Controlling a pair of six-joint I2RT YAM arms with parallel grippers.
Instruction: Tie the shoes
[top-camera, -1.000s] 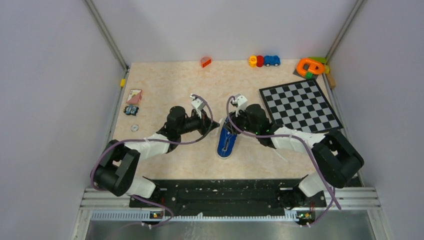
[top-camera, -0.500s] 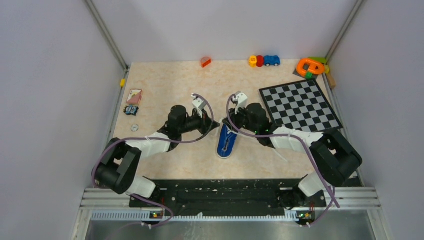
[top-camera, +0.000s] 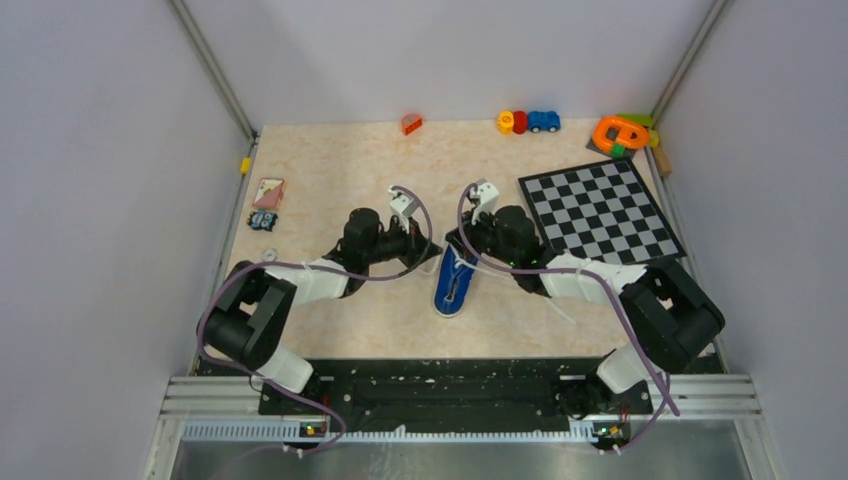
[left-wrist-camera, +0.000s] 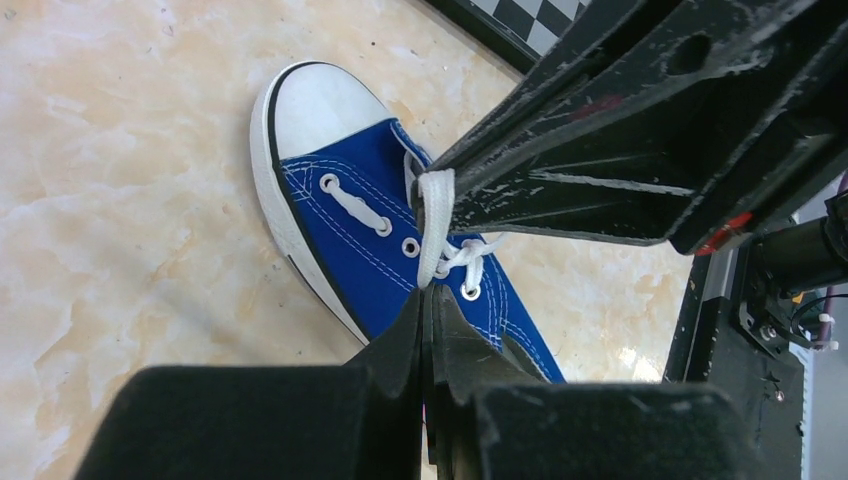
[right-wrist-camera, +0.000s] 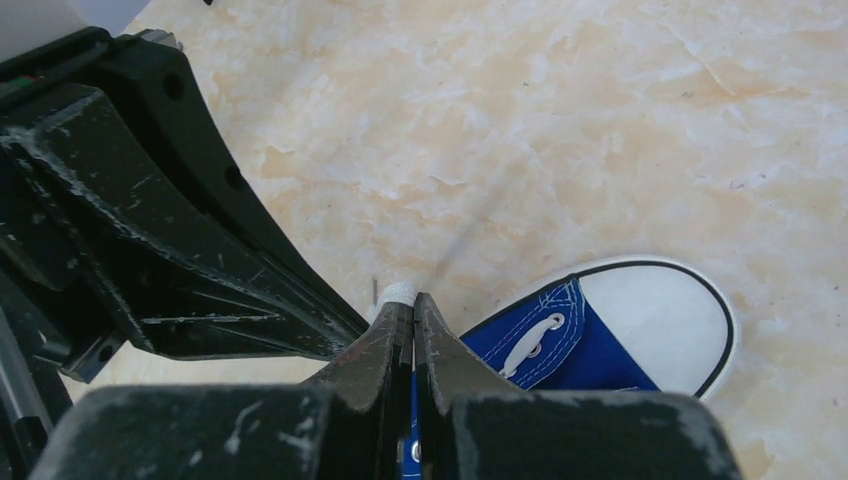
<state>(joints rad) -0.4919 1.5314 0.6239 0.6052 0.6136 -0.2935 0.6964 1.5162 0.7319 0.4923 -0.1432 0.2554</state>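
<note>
"What sort of place is this?"

"A robotics lab, I'd say, a closed test cell. The left arm (top-camera: 300, 285) and right arm (top-camera: 590, 275) are bolted by a metal rail (top-camera: 700, 392) at the table (top-camera: 330, 170) edge, with cables looped along them."

"And around it?"

"Plain grey panels (top-camera: 100, 200) on aluminium posts (top-camera: 210, 65). A checkerboard (top-camera: 600, 212) and small toys (top-camera: 530, 122) lie at the back."

1. A black-and-white checkerboard (top-camera: 600, 212) lies flat on the right side of the table (top-camera: 330, 170).
2. Behind it, in the far corner, sits an orange ring toy (top-camera: 620, 132).
3. Along the back edge stand a yellow toy (top-camera: 506, 122), a red toy (top-camera: 520, 122) and a blue car (top-camera: 544, 121), all in a row.
4. A red-orange block (top-camera: 411, 124) stands alone, left of them.
5. Near the left edge lie a pink card (top-camera: 268, 192), a tiny dark toy (top-camera: 263, 221) — maybe a car — and a little ring (top-camera: 269, 256).
</note>
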